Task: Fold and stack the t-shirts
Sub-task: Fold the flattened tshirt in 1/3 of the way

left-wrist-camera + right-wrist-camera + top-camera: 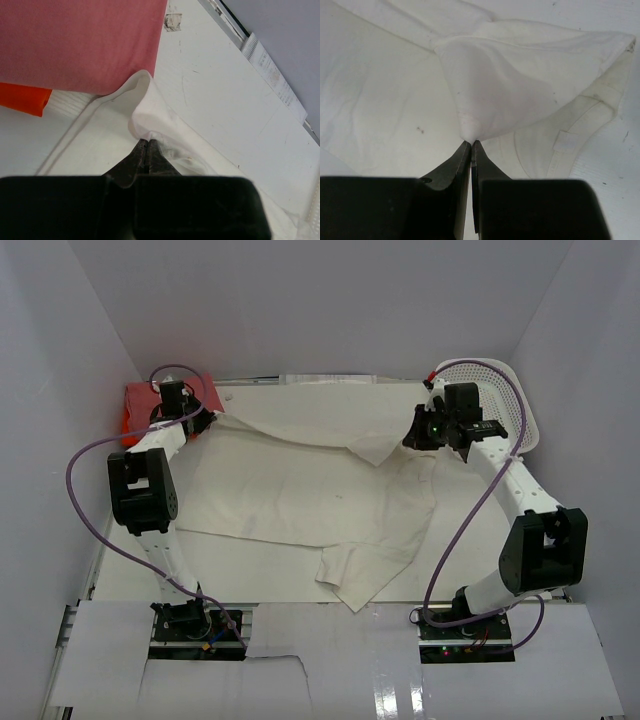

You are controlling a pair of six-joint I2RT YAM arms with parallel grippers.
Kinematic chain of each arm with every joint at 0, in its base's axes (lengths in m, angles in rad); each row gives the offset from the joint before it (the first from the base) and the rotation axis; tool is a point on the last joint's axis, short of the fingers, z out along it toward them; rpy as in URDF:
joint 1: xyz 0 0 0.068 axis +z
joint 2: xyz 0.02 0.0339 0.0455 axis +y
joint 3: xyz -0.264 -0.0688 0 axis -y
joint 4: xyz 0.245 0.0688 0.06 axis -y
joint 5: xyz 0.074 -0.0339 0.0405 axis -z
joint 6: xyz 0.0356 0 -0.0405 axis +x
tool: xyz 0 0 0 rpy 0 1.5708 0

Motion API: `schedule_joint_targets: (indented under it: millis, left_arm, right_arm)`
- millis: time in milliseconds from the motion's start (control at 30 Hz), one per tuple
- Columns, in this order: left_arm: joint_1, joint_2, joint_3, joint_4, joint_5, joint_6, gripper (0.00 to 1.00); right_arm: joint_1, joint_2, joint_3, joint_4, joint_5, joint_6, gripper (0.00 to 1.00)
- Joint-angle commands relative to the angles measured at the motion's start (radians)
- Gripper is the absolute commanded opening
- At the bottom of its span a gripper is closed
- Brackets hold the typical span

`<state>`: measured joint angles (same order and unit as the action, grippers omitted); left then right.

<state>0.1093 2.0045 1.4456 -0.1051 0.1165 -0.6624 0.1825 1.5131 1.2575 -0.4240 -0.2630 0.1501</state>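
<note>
- Pinching the cream/off-white soft cloth t-shirt (300, 490) w/ both claws: left gripper (148, 142) shut tight on a bunched edge at the far-left corner, right gripper (471, 142) shut tight on a peaked fold just beside the collar
- Shirt is spread over mid-table, unfolded, far edge strung btwn the two grips, one sleeve flopped toward the near edge
- Dusty pink-red folded shirt (85, 40) overlaps the bright orange folded shirt (22, 97) at far left, just beside the left claw
- White plastic mesh basket (490, 375) at far right, behind the right arm
- Handling, my guess: light, limp, zero stiffness; sags btwn grips, drags & wrinkles on the white table (225, 100); a thin pinch may slip
- Best hold prob. hem/seam corners, both ends, pulled taut
</note>
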Motion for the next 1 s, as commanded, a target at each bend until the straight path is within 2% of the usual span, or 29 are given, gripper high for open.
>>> schedule_joint_targets:
  millis: [0, 967]
  left_arm:
    - [0.006, -0.062, -0.011, 0.002, 0.003, 0.014, 0.00]
    - [0.009, -0.124, -0.079, -0.034, -0.015, 0.032, 0.00]
  right_arm:
    - [0.008, -0.045, -0.018, 0.027, 0.008, -0.006, 0.08]
    - [0.052, -0.120, -0.153, 0.045, 0.042, -0.007, 0.08]
